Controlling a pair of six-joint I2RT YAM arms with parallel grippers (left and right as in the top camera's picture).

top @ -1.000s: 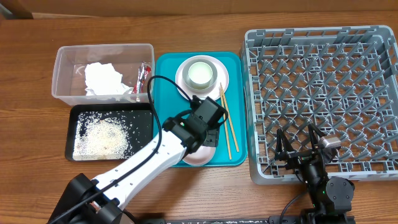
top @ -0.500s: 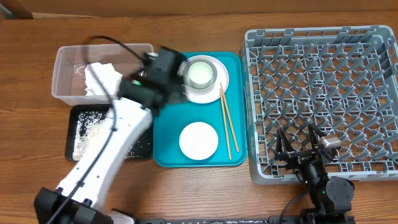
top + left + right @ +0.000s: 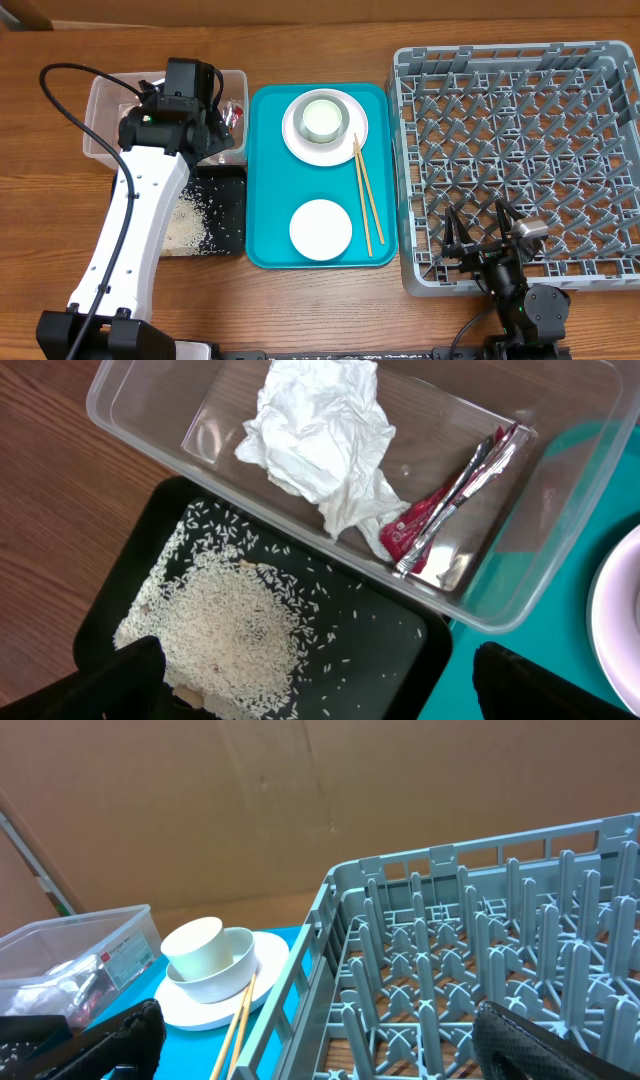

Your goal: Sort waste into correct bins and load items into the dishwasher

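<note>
Evidently the waste is sorted: the tissue (image 3: pixel 318 435) and red wrapper (image 3: pixel 450 500) lie in the clear tub (image 3: pixel 130 420), the rice (image 3: pixel 225 630) on the black tray (image 3: pixel 400 650) at its 6 o'clock. The left gripper (image 3: pixel 320 685) hangs above them, spread wide and empty; the right gripper (image 3: pixel 478 235), likewise open and empty, sits at the dish rack's (image 3: pixel 402 160) 6 o'clock edge. On the teal tray (image 3: pixel 270 150), the plate (image 3: pixel 300 148) at 12 o'clock carries a bowl (image 3: pixel 215 978) and cup (image 3: pixel 193 937), a smaller plate (image 3: pixel 321 228) sits at 6, and the chopsticks (image 3: pixel 362 195) at 3. The crockery looks hard, glossy and breakable, so pinch a rim; take the light, thin chopsticks at mid-length.

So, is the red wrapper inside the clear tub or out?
Inside: the red wrapper lies on the floor of the clear tub, beside the crumpled tissue.
</note>
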